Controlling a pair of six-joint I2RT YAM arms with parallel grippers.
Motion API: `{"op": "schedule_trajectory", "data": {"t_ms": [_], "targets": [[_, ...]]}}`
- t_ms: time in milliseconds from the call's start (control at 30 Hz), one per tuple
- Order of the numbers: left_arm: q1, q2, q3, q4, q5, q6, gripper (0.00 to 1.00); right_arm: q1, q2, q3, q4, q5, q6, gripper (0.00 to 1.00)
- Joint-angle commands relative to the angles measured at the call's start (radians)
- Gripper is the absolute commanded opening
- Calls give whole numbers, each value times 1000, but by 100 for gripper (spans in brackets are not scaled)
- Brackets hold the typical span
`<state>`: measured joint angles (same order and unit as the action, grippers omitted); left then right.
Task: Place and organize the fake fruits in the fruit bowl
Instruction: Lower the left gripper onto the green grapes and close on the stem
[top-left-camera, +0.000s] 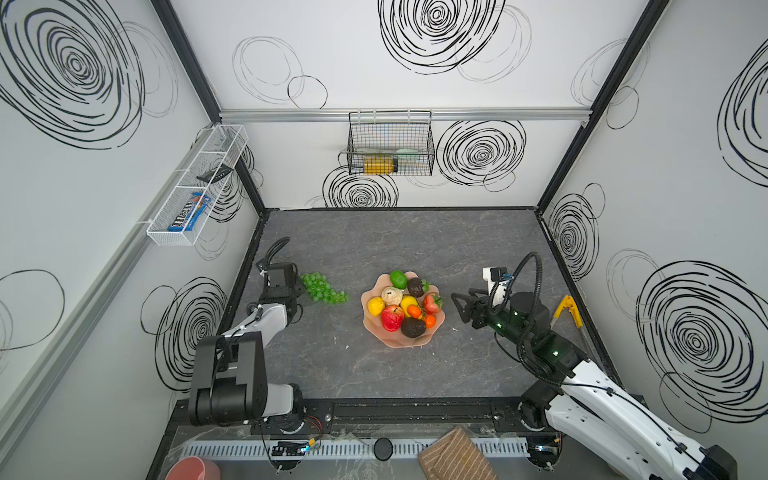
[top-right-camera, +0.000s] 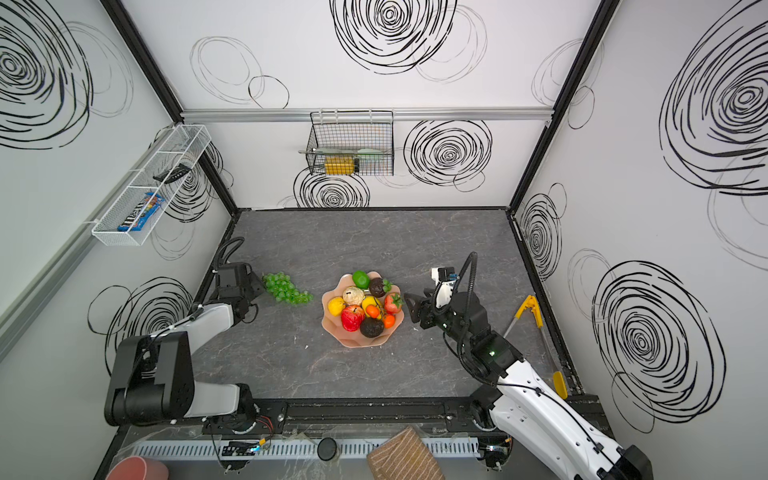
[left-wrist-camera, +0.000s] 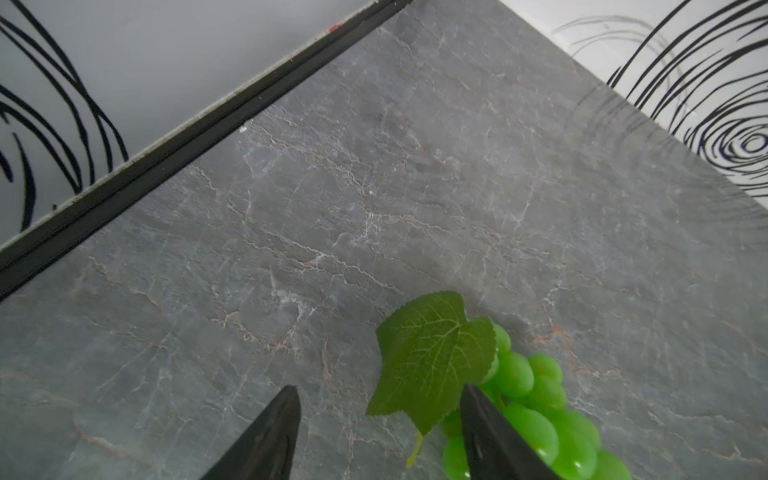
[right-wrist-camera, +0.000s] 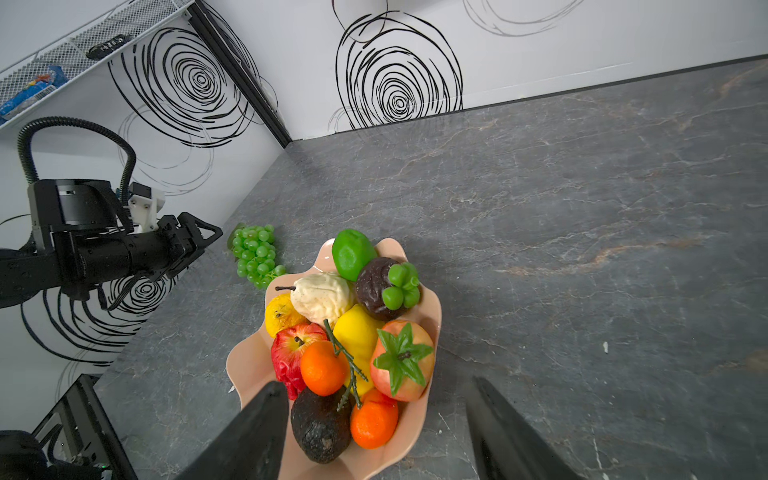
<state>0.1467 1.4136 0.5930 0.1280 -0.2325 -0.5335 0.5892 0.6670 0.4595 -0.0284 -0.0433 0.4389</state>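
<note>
Green grape bunch (top-left-camera: 322, 287) beside parted left jaws, outside fruit bowl (top-left-camera: 405, 340); right jaws wide, empty

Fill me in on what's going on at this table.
Two robot arms are loading fake fruits into the fruit bowl. Nearly all of them are piled in it. Only the green grape bunch lies on the table, to the left of the bowl. The left pincer is open beside the bunch's leafy end, not yet gripping it. The right pincer is open and empty, by the bowl's right side.
</note>
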Motion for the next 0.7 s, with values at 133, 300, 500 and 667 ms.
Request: {"op": "schedule_trajectory", "data": {"t_ms": [133, 300, 500, 667], "targets": [[1, 28, 30, -7, 58, 27, 62, -23, -12, -19, 19, -32, -20, 72], [-2, 70, 49, -16, 105, 29, 58, -37, -13, -23, 18, -43, -22, 72], [2, 134, 105, -51, 115, 41, 53, -44, -14, -25, 16, -45, -20, 72], [25, 170, 140, -58, 129, 43, 53, -45, -12, -28, 15, -47, -20, 72]]}}
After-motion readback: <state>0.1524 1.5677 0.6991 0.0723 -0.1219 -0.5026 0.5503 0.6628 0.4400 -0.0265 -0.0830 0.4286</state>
